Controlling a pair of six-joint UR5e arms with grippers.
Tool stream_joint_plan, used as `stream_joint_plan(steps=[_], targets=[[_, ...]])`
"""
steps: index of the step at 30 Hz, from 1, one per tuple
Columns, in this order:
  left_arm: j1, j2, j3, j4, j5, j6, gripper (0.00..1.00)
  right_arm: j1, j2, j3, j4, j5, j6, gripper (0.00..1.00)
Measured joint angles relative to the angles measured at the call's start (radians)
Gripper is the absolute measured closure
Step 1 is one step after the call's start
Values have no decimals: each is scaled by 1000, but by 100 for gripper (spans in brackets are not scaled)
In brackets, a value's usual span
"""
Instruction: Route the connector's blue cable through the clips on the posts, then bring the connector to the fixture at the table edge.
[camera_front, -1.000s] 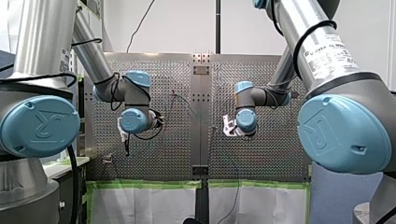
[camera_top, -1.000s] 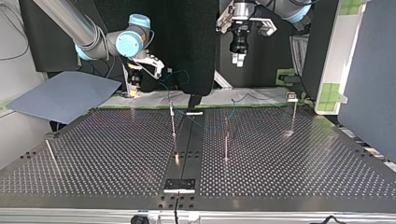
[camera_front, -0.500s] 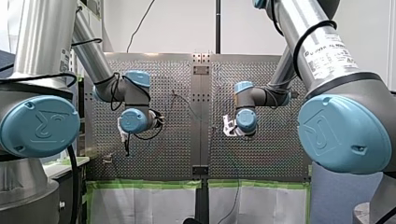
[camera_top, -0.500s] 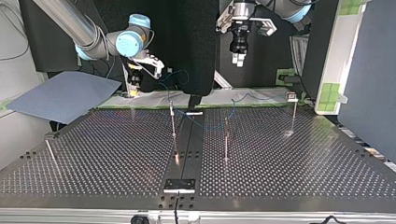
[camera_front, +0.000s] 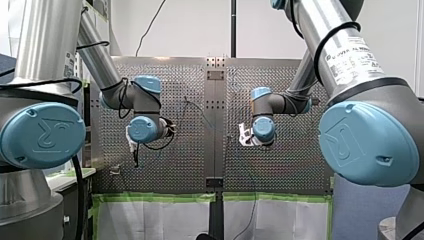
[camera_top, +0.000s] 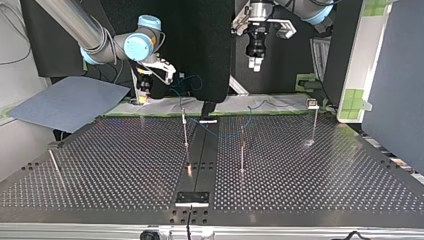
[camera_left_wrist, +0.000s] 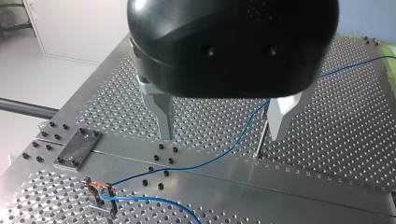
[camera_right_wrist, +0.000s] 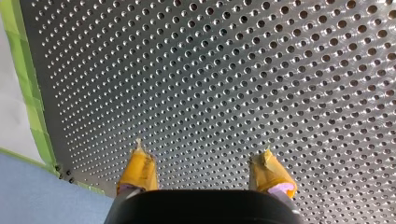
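Both jaws are wide open and hold nothing. The blue cable lies below your left gripper, between its fingers. Your right gripper is over bare table. If you go down crooked, you may bump the thin post.

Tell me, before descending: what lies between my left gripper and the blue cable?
Nothing; in the left wrist view the left gripper hangs open above the blue cable.
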Motion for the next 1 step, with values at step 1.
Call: stream_joint_plan(steps=[1], targets=[[0, 0, 0, 0, 0, 0, 0, 0, 0, 0, 0, 0, 0, 0]])
